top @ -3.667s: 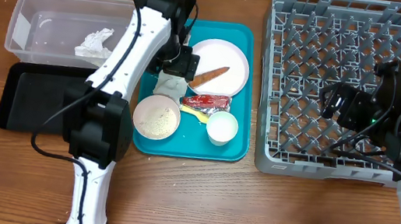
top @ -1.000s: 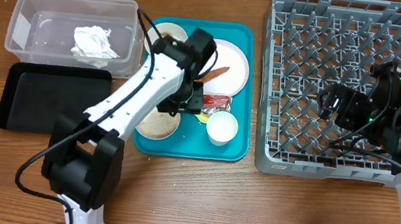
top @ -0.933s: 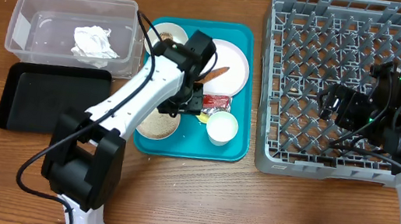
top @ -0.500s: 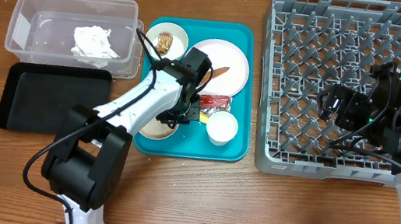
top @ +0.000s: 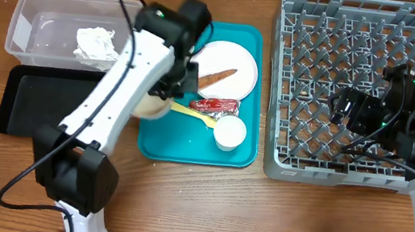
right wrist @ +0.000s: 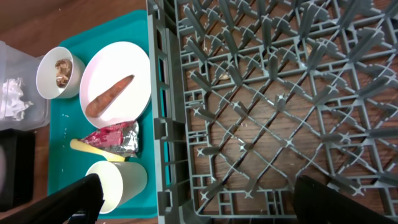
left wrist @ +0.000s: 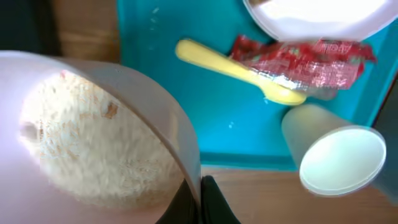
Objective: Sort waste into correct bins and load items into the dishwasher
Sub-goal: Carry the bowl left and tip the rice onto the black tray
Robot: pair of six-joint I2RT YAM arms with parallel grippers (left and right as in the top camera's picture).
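Note:
My left gripper [left wrist: 199, 188] is shut on the rim of the pale-pink bowl [left wrist: 155, 118], which holds loose white rice [left wrist: 87, 143]. Overhead, that bowl [top: 149, 107] hangs over the left edge of the teal tray [top: 187, 146]. On the tray lie the white plate [top: 235, 61] with the carrot-like stick [top: 218, 77], the red wrapper [top: 215, 103], the yellow spoon [top: 191, 114] and the white cup [top: 229, 133]. A small white bowl [right wrist: 60, 71] holds a brown food piece. My right gripper [top: 352, 109] hovers open over the grey dish rack [top: 364, 40], holding nothing.
The clear tub [top: 36, 6] at the back left contains the crumpled napkin [top: 96, 42]. The black tray [top: 30, 103] lies in front of it, beside the teal tray. My left arm [top: 110, 110] stretches over the black tray's right end.
My left gripper has shut on the pink bowl's rim and carried the bowl up and left to the teal tray's edge. The right arm has stayed still.

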